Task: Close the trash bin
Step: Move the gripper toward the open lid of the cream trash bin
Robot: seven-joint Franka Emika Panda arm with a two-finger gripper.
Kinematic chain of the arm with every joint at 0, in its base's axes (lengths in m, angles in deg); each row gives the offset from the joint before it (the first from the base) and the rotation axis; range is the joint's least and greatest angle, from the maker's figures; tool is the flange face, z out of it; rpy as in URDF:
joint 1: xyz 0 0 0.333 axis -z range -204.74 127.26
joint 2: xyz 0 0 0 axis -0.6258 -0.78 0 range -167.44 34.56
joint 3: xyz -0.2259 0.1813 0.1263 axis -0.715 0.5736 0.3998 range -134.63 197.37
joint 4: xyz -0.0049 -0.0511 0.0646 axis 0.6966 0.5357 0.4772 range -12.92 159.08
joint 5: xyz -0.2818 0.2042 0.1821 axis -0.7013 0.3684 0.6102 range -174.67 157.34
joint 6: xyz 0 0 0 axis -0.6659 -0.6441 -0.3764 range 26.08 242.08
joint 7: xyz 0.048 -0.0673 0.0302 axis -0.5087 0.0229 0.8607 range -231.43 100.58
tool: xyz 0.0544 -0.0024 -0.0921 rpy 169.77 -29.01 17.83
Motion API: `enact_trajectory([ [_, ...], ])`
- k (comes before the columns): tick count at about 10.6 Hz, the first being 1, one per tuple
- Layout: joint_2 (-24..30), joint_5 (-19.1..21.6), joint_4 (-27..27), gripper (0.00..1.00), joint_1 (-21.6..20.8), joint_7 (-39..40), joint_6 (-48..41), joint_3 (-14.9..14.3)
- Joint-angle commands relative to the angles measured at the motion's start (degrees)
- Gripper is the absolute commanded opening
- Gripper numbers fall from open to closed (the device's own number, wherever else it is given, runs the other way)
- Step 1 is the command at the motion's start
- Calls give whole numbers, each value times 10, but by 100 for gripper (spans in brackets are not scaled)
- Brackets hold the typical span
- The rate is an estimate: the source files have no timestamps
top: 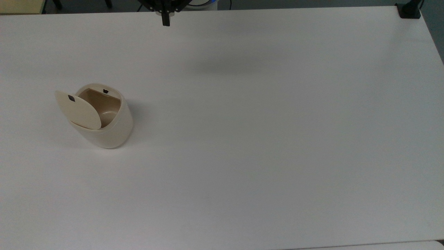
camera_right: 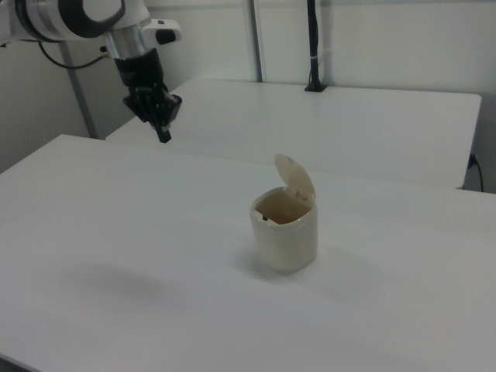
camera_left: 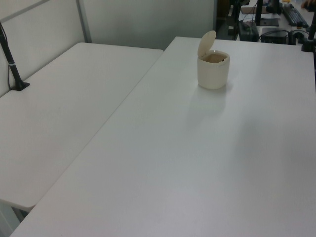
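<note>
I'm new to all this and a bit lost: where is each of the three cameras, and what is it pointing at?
Top view: overhead, looking down on the white table; the black gripper pokes in at the top edge.
Left view: raised at one table end, looking along it to the small cream plastic bin.
Right view: raised beside the table, facing the arm and gripper.
All three share the bin, its lid up.

— From up top, how much of the gripper (top: 166, 21) can you make out?

— Just the dark finger ends; the upper edge cuts off the rest, arm and all.

— And the trash bin (top: 104, 118)?

— Its raised lid (top: 78, 110) covers part of the opening, so some of the tan inside is hidden. The black clamp (top: 409, 9) at the table's corner is cropped too.
</note>
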State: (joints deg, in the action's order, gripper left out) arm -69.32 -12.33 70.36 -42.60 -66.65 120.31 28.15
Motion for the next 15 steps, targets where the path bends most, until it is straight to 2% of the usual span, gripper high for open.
enact_trajectory([
  [1,-23,-2,6,0,61,-51,98,-3],
  [5,-60,-4,6,0,140,-91,246,-6],
  [8,-102,-6,6,0,162,-121,385,-15],
  [11,-134,-7,6,0,172,-122,407,-20],
  [15,-143,-6,12,0,169,-116,385,-20],
])
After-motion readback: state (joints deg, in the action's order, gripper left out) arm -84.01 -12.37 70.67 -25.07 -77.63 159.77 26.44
